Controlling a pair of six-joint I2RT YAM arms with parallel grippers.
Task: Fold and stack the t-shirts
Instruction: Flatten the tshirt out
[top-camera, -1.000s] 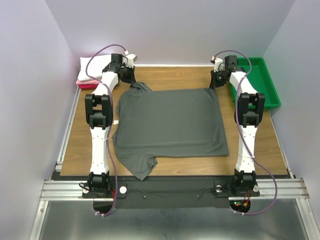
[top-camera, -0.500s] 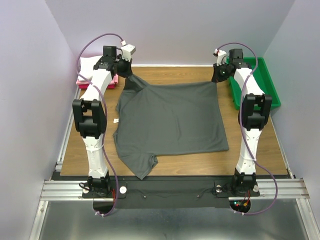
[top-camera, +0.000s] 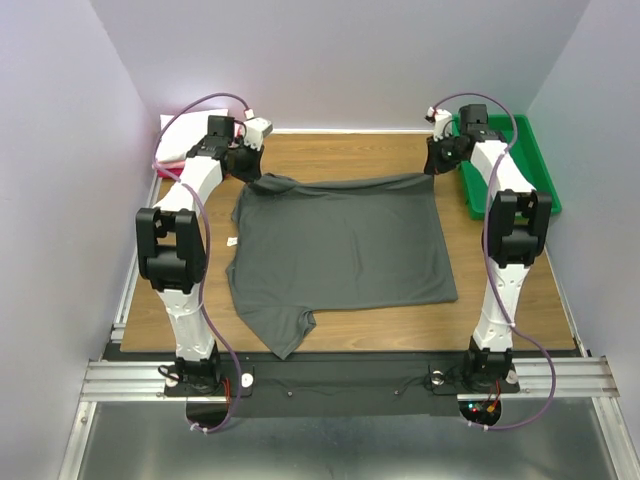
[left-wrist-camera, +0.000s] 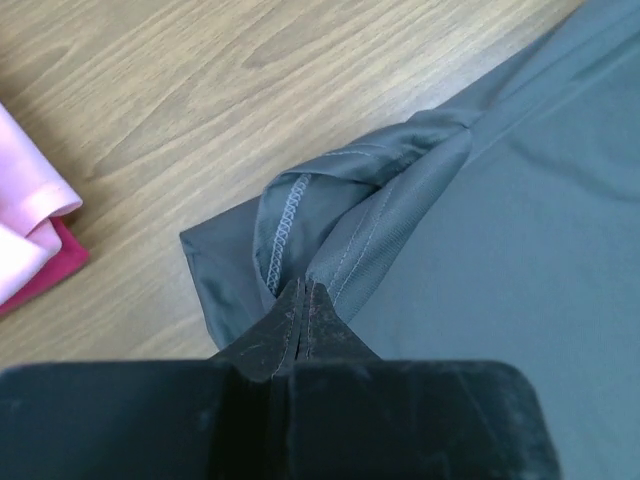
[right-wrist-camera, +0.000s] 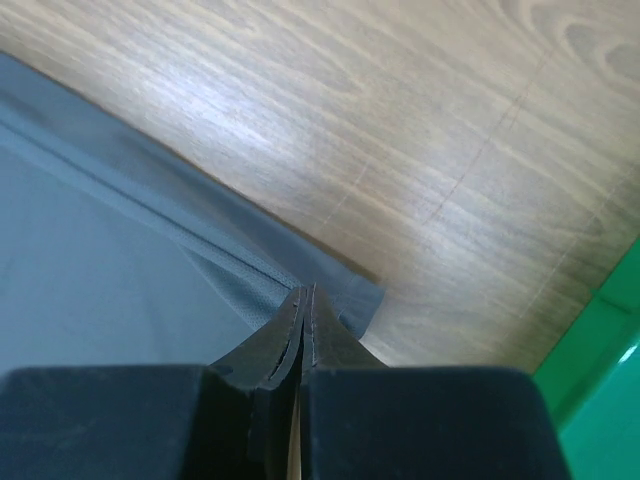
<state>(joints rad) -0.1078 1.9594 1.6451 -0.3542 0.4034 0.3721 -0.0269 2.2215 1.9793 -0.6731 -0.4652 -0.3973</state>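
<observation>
Far edge is up now: left gripper and right gripper each pinched tight on a corner of the grey shirt, lifted off the table — the fold looks underway, near half lying flat.

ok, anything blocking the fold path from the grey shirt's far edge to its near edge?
Nothing visible: left hand and right hand pinch the far corners of the grey shirt; its top is bare. Folded stack and green tray sit off to the sides.
</observation>
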